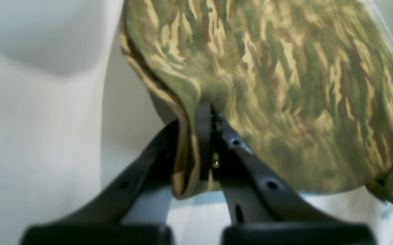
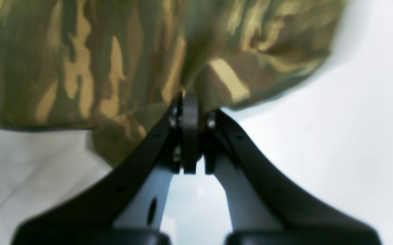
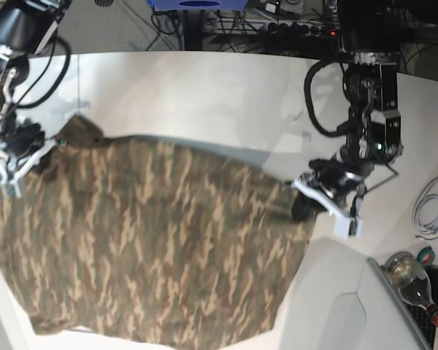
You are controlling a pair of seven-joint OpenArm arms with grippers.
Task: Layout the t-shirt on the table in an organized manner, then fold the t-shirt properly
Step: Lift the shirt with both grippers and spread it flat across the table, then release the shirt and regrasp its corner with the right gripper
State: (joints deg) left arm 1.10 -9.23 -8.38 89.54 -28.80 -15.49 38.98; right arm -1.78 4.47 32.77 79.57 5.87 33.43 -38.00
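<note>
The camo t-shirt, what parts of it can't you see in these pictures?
- Base view: the t-shirt's bottom hem runs off the lower edge, so part is cut off.
- Base view: the collar and label cannot be made out.
- Left wrist view: the pinched edge is hidden between the left gripper's jaws, and the print is blurred.
- Right wrist view: the cloth is blurred and fills the top, and the right gripper hides the pinched bit.
</note>
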